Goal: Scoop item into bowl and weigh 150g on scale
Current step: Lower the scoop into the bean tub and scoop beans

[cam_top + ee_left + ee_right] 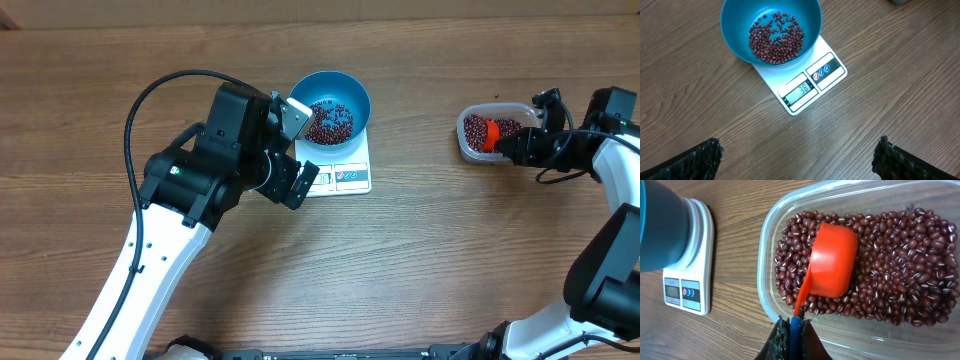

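A bright-blue bowl [331,104] with a thin layer of dark red-brown beans [776,39] stands on the small white scale [345,176]; its display [800,91] is lit. My left gripper [797,155] hovers open over bare wood just in front of the scale, nothing between its fingers. A clear plastic tub [770,255] at the right holds a heap of beans [900,275]. My right gripper [794,330] is shut on the blue-and-orange handle of an orange scoop [832,260], which lies on its side on the beans in the tub [470,140].
Bare wooden tabletop lies between the scale and the tub. The left arm's black body [225,150] and cable loop sit left of the scale. The right arm [610,250] runs along the table's right edge.
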### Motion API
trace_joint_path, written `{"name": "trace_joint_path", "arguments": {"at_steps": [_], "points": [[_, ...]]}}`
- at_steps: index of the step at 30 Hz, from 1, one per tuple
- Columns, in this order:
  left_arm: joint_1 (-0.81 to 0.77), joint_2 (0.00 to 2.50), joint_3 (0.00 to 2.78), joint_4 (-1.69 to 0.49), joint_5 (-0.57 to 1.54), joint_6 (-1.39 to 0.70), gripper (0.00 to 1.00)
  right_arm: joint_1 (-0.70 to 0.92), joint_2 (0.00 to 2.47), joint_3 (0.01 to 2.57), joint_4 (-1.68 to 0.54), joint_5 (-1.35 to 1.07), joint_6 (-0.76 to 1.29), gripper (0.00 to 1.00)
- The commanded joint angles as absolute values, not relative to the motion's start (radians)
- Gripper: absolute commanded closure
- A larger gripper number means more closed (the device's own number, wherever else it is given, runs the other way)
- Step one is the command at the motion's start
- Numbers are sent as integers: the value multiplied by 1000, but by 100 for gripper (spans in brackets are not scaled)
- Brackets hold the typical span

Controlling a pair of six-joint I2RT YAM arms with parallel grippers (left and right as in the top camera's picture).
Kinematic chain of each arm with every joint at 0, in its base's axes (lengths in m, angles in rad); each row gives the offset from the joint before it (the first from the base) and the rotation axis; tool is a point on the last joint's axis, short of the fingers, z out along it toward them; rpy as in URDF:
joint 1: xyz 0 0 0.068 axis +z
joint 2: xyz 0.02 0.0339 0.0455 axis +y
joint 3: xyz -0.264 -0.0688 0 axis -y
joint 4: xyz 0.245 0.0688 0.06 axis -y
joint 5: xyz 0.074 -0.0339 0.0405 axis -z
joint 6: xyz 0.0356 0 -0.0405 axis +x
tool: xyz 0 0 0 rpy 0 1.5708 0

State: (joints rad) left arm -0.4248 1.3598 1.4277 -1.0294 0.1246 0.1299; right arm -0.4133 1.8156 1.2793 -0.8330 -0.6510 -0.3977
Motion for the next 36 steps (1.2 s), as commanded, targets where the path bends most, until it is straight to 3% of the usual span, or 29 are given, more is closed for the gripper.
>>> {"name": "trace_joint_path", "arguments": {"at_steps": [1,36], "points": [[-426,1366,1435,-1028,138,119,0,-423,1843,1264,-844,-728,-392,96],[-426,1366,1435,-1028,138,120,0,-616,1850,1262,-880,-999,-397,96]]}}
